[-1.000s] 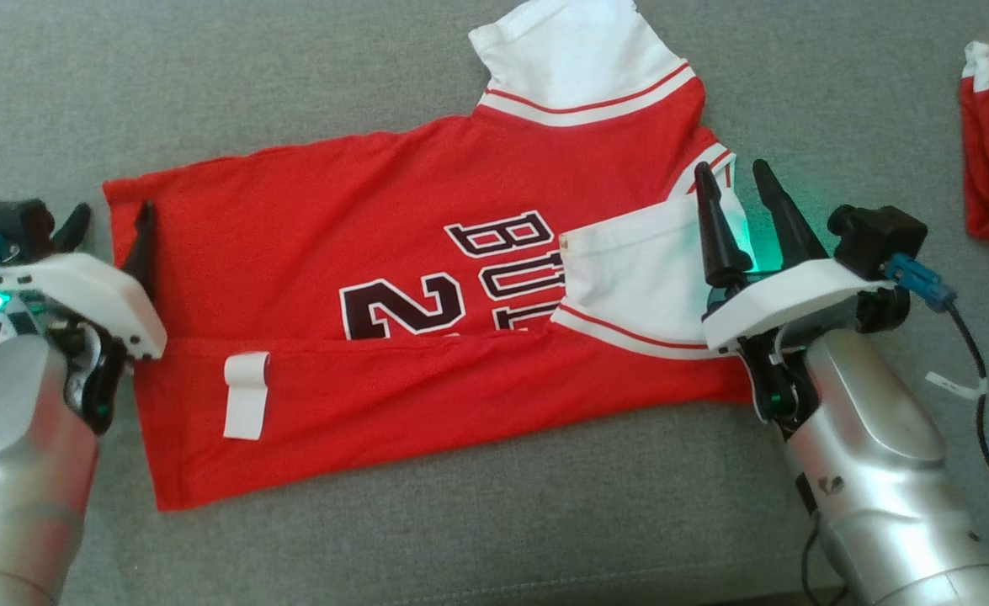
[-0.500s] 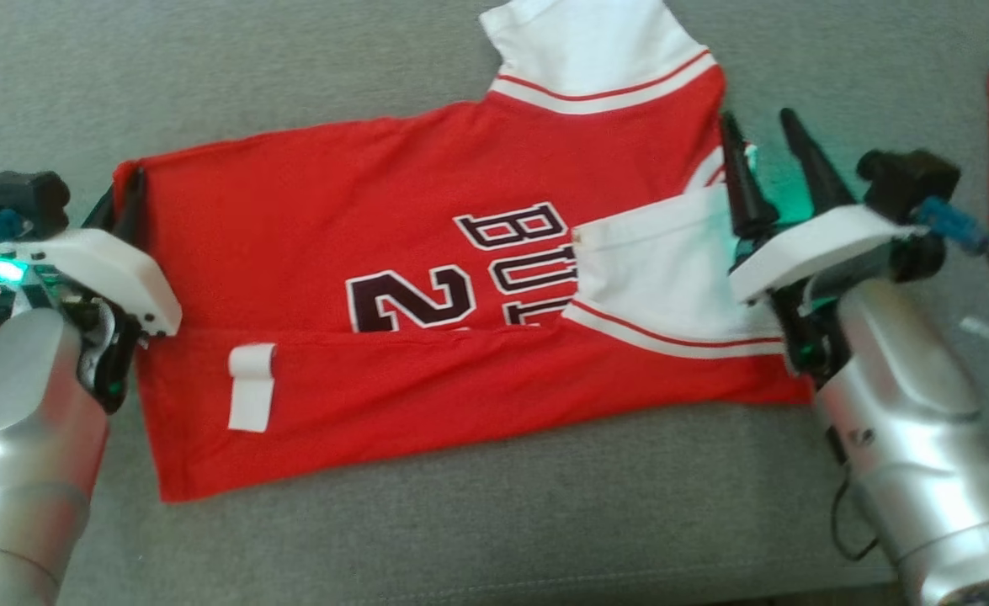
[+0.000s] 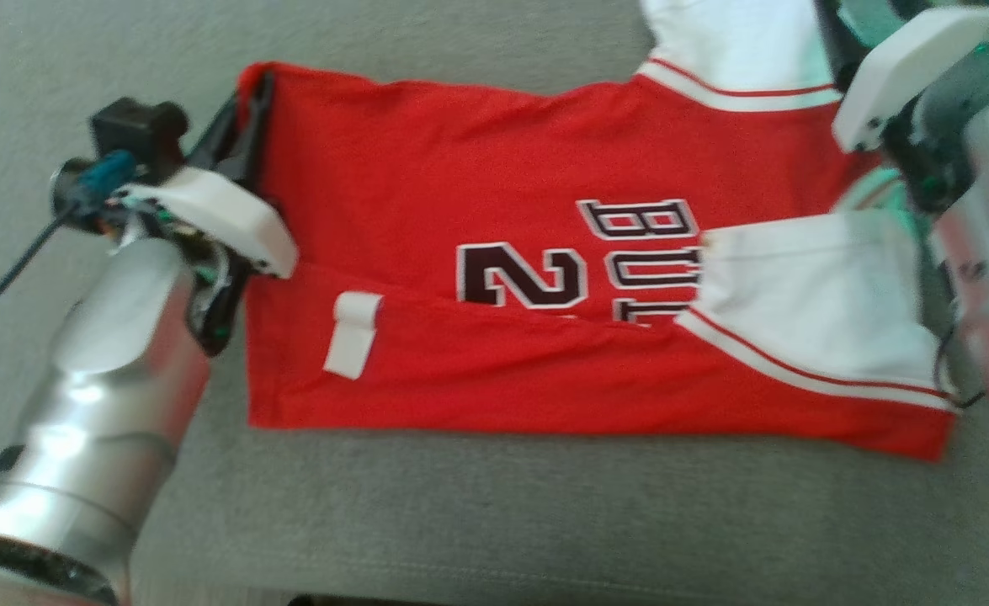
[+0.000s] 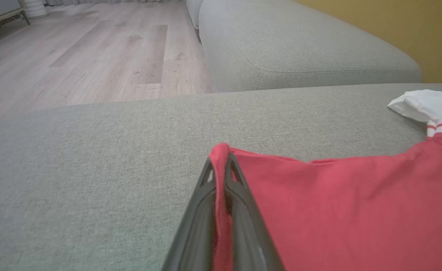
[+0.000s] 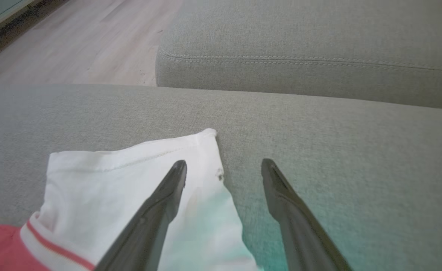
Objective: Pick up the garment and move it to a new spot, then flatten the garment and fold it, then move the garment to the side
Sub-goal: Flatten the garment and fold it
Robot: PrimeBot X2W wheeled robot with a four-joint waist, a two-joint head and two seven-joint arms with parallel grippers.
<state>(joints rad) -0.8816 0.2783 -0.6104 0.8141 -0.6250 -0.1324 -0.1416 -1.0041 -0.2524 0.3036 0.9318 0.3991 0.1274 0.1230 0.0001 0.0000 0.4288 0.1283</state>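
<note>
Garment (image 3: 477,168) corner pinched in left tool (image 4: 219,160), sleeve (image 5: 130,177) beneath right tool (image 5: 224,163)

Support: grey fabric sofa cushion (image 3: 494,505), stitched seam along near edge. Load, direct on cushion: 1 red jersey (image 3: 460,160), spread flat, centre to right. Near long edge folded over front; white label (image 3: 351,337) exposed on fold. White sleeve (image 3: 814,286) folded onto front, partly covering black lettering (image 3: 637,236). 2nd white sleeve (image 3: 738,42) at far edge. Adj. cushion (image 4: 299,45) beyond; wood floor (image 4: 93,56) alongside.

Bare sofa seat (image 4: 93,169) lies free beyond the jersey (image 3: 477,168), bounded by a neighbouring cushion (image 4: 299,49).
</note>
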